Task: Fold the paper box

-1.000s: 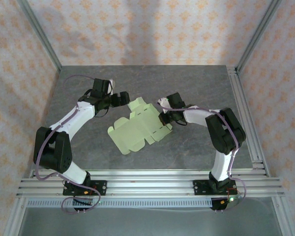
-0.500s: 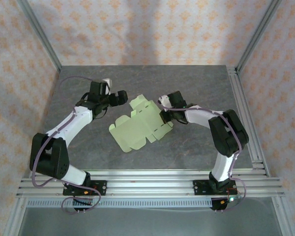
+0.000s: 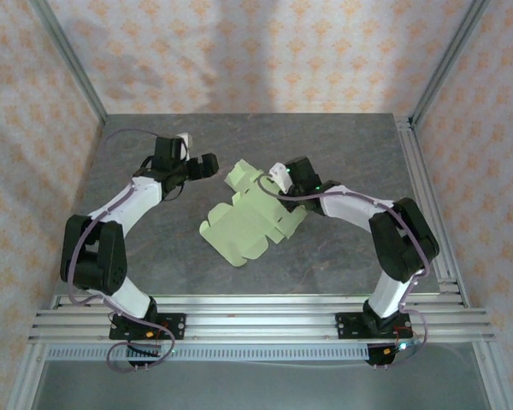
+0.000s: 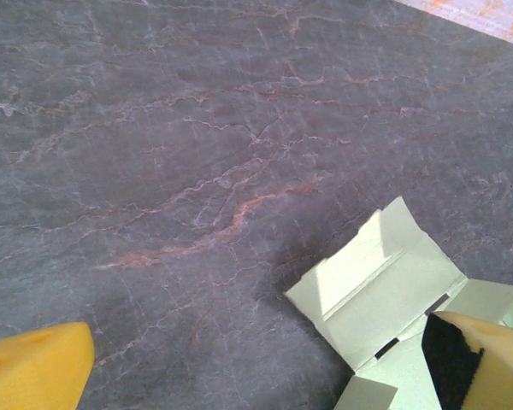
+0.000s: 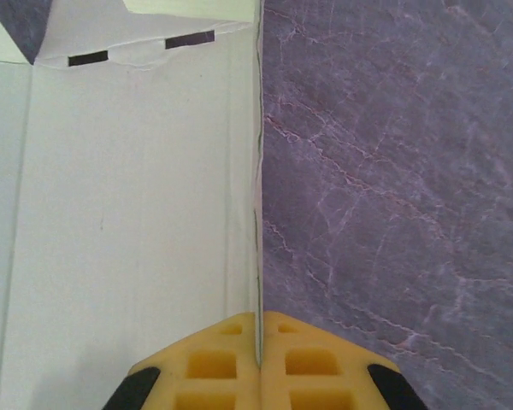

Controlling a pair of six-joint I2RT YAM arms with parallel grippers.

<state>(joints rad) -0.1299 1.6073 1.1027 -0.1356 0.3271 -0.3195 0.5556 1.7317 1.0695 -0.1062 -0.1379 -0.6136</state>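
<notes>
The paper box is a flat pale-green die-cut sheet with flaps, lying mid-table. My right gripper is shut on the sheet's far right edge. In the right wrist view its yellow fingertips pinch the thin card edge, with the paper box spreading to the left and slots showing at its top. My left gripper hovers just left of the sheet's far flap, open. In the left wrist view the left gripper has nothing between its yellow fingers, and a flap of the paper box lies by the right finger.
The grey marbled table is walled by patterned panels. Aluminium rails run along the right side and the near edge. Bare tabletop lies around the sheet.
The right gripper has risen and moved slightly farther away with the sheet's edge, and the sheet has shifted right and turned a little. The left gripper has drifted slightly away from the bases.
</notes>
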